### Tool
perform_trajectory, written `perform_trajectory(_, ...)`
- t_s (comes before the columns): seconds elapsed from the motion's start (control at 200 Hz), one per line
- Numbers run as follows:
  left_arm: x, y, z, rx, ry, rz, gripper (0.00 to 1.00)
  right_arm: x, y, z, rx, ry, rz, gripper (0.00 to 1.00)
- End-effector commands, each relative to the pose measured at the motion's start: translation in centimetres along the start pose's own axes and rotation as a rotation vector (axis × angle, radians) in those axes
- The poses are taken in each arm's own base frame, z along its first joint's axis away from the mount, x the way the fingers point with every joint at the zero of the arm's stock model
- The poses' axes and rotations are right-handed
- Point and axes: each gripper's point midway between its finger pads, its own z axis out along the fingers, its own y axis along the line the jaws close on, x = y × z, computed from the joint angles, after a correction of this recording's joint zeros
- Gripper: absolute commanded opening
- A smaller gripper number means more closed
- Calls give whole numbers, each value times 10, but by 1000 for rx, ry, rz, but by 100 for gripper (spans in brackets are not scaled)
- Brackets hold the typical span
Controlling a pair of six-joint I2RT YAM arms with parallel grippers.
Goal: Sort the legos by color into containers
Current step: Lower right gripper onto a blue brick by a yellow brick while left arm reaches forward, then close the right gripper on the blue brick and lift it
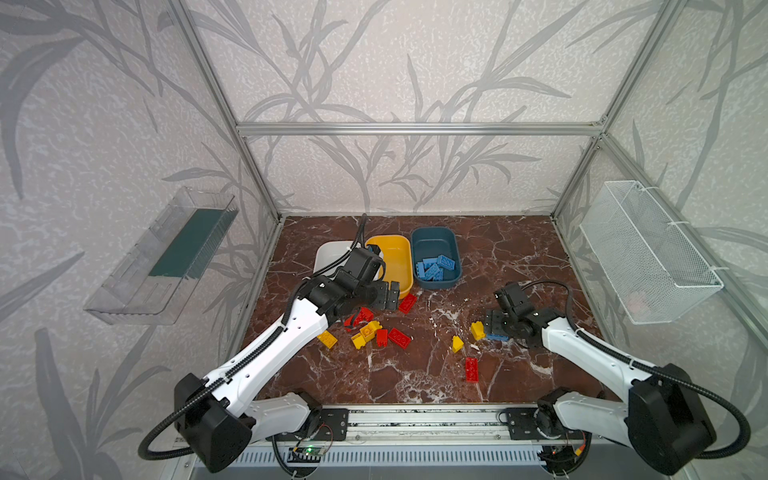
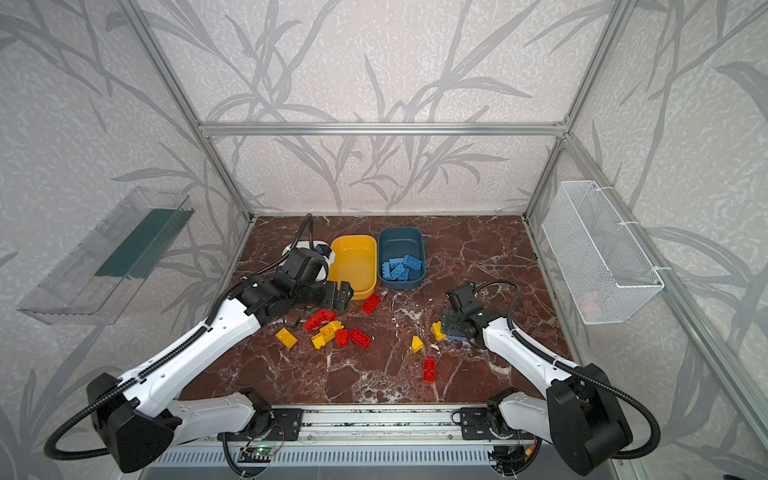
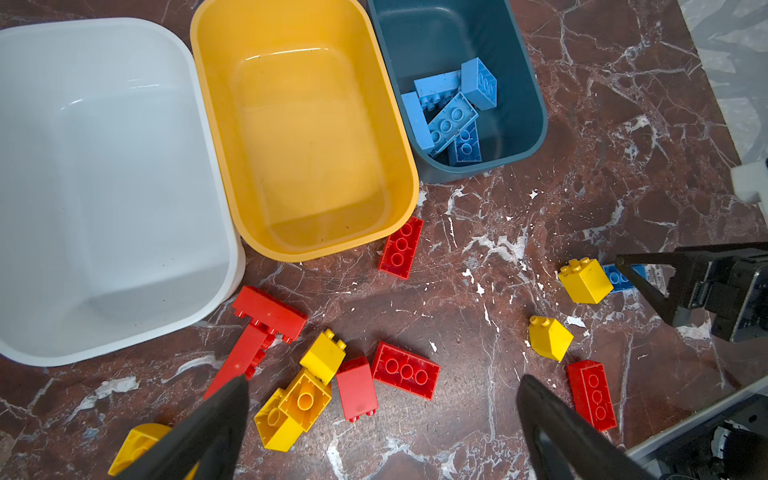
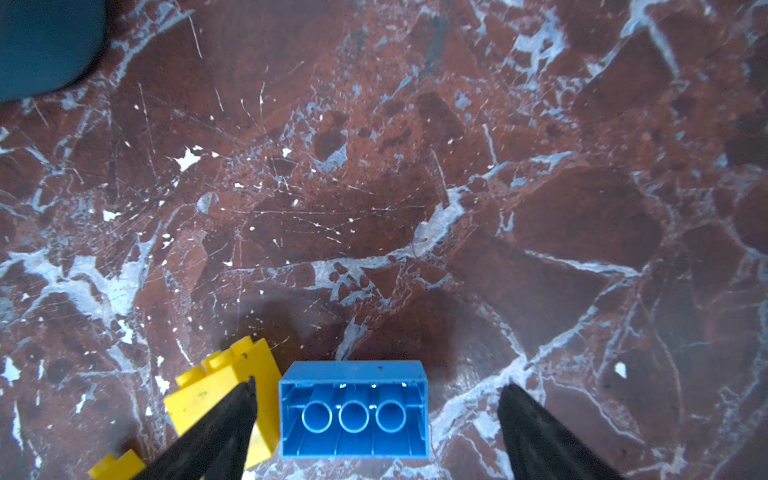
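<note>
— So we're seeing the white tub (image 3: 124, 187) and yellow tub (image 3: 307, 137) sitting empty, the teal tub (image 3: 436, 37) holding blue bricks (image 3: 451, 118).
— And we're watching the left gripper (image 3: 382, 381) gaping empty over red and yellow bricks (image 3: 305, 401), the right gripper (image 4: 376, 386) gaping around a blue brick (image 4: 353, 415) lying ungripped on the table (image 4: 415, 166).

Glossy plastic legos (image 3: 405, 370), scuffed marble-look table (image 3: 582, 124)

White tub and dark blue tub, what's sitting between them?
The yellow tub, empty, sits between the white tub and the dark blue tub, all three side by side. The left wrist view shows it most clearly.
</note>
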Motion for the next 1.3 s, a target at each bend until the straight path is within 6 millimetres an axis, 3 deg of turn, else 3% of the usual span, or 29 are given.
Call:
perform_trajectory(0.0,5,4,-3,-17,1,19,99,7,4,8,-14,41,-23,95)
perform_trajectory(0.365,6,4,-1,-20,8,21,99,14,12,15,-26,91,-50,95)
perform_trajectory(0.765,6,5,-2,-22,2,22,99,27,9,22,11,177,-21,83)
perform_trajectory(0.94,6,5,-4,-24,0,24,99,27,8,22,17,175,-17,69)
perform_trajectory(1.05,5,5,-4,-26,-6,24,99,26,8,21,12,166,-15,56)
perform_trajectory(1.295,5,4,-3,-22,1,25,99,15,12,13,-5,138,-27,48)
